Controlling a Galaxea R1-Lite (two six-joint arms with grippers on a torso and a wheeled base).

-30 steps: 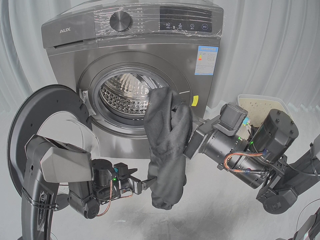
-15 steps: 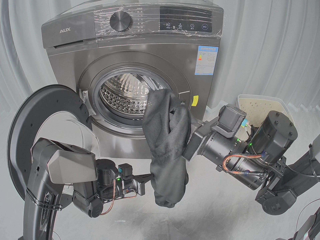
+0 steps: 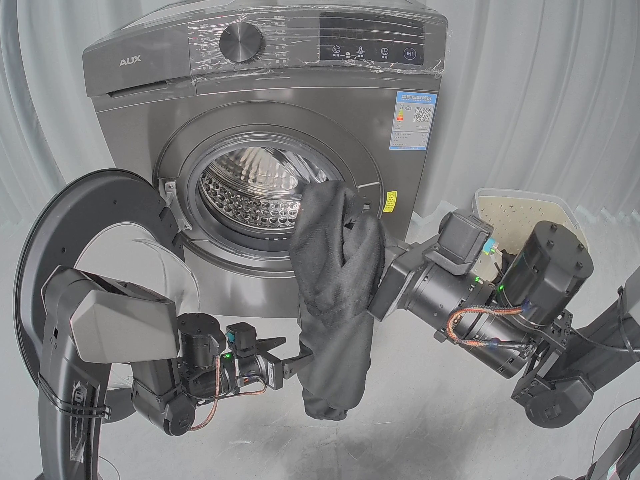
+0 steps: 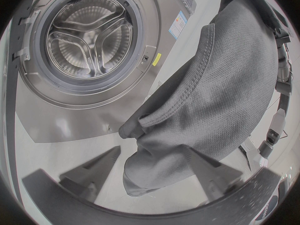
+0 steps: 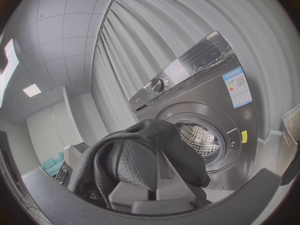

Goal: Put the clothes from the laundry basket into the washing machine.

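Clamping the dark garment [image 3: 337, 281] near its upper fold, the right gripper [image 5: 153, 175] has its fingers pressed together on cloth that bunches over them. The right wrist view shows that pinch, which the head view hides under fabric. The left gripper [image 4: 152, 153], fingers spread apart, sits at the garment's lower end. The left wrist view shows the hem hanging between the fingers, though I cannot tell if they touch it. The garment hangs limp, its long axis running 12 to 6 o'clock. Its top is before the 4 o'clock rim of the drum [image 4: 87, 38] opening, outside the washing machine [image 3: 267, 101]. The door [image 3: 87, 235] stands open at 8 o'clock of the machine, and the laundry basket [image 3: 527, 211] sits at 3 o'clock.
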